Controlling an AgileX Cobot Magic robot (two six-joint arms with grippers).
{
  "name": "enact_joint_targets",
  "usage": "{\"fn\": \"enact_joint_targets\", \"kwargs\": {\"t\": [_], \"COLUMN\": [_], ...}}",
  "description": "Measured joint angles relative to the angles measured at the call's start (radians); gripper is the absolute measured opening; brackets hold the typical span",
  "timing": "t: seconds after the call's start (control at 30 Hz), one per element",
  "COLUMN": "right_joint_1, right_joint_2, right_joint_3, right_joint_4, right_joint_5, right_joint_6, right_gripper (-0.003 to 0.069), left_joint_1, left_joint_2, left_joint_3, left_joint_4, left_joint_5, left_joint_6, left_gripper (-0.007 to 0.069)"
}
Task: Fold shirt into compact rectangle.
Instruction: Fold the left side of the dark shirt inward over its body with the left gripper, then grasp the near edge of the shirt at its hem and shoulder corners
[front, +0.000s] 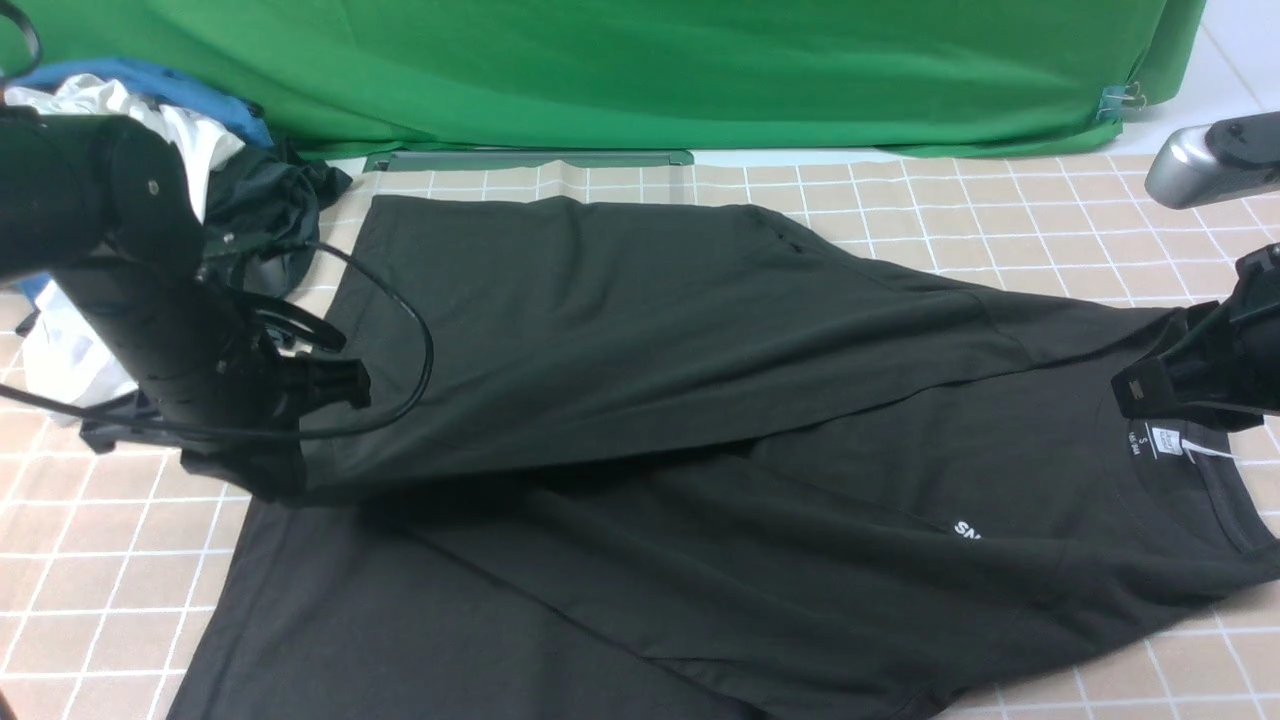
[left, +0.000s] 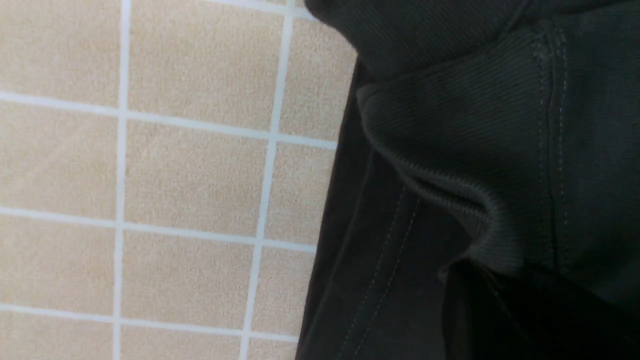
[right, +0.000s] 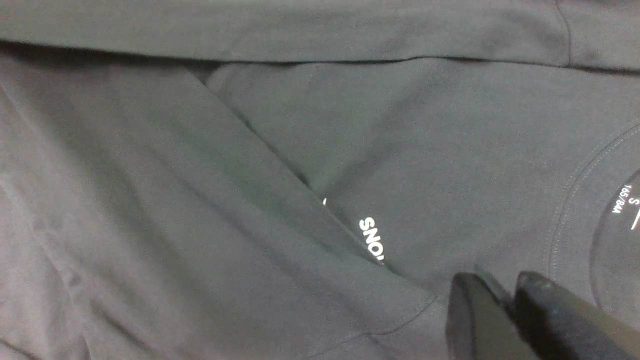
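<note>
The black shirt (front: 640, 420) lies across the checked table, its round neck and white label (front: 1165, 440) at the right and white "SN" lettering (front: 966, 530) showing. Its far half is folded over toward me, and that fold's left end hangs lifted. My left gripper (front: 285, 470) is shut on the shirt there; the left wrist view shows a ribbed cuff (left: 450, 150) bunched against the dark gripper (left: 505, 315). My right gripper (front: 1150, 390) hovers over the chest beside the collar (right: 575, 220). Its fingers (right: 470, 315) stand close together with nothing clearly between them.
A heap of other garments sits at the back left: white (front: 60, 350), blue (front: 160, 85) and dark grey (front: 265, 215). A green backdrop (front: 650, 70) closes the far side. A silver arm part (front: 1195, 165) juts in at the right. The beige checked cloth (front: 90, 560) shows front left.
</note>
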Motion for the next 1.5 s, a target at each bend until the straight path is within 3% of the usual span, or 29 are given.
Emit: {"fn": "enact_joint_targets", "kwargs": {"t": [0.17,0.27,0.43,0.63,0.73,0.87,1.1,1.2,1.33,1.4,1.5], "right_joint_1": [-0.001,-0.001,-0.001,-0.001,-0.001,-0.001,-0.001,-0.001,-0.001,-0.001,-0.001], "right_joint_2": [0.000,0.000,0.000,0.000,0.000,0.000,0.000,0.000,0.000,0.000,0.000], "right_joint_3": [0.000,0.000,0.000,0.000,0.000,0.000,0.000,0.000,0.000,0.000,0.000], "right_joint_4": [0.000,0.000,0.000,0.000,0.000,0.000,0.000,0.000,0.000,0.000,0.000], "right_joint_5": [-0.009,0.001,0.041,0.081,0.083,0.083,0.082,0.082,0.092,0.097,0.109], "right_joint_6": [0.000,0.000,0.012,0.024,0.024,0.024,0.024,0.024,0.024,0.024,0.024], "right_gripper": [0.0144,0.0144,0.0144,0.0144,0.0144,0.0144,0.0144,0.0144,0.0144,0.0144,0.0144], "left_joint_1": [0.000,0.000,0.000,0.000,0.000,0.000,0.000,0.000,0.000,0.000,0.000], "left_joint_2": [-0.002,-0.013,-0.095,-0.325,-0.394,-0.447,-0.416,-0.390,-0.369,-0.367,-0.367], "left_joint_3": [0.002,0.004,0.068,0.322,0.404,0.499,0.623,0.638,0.637,0.637,0.633], "left_joint_4": [0.029,0.042,0.049,0.048,0.057,0.066,0.066,0.066,0.035,0.022,0.015], "left_joint_5": [0.059,0.096,0.103,0.098,0.076,0.004,-0.168,-0.227,-0.236,-0.234,-0.225], "left_joint_6": [0.010,0.019,0.032,0.023,0.027,0.042,0.042,0.042,0.042,0.044,0.066], "left_gripper": [0.0214,0.0260,0.0231,0.0125,0.0135,0.0233,0.0507,0.0563,0.0511,0.0396,0.0159]}}
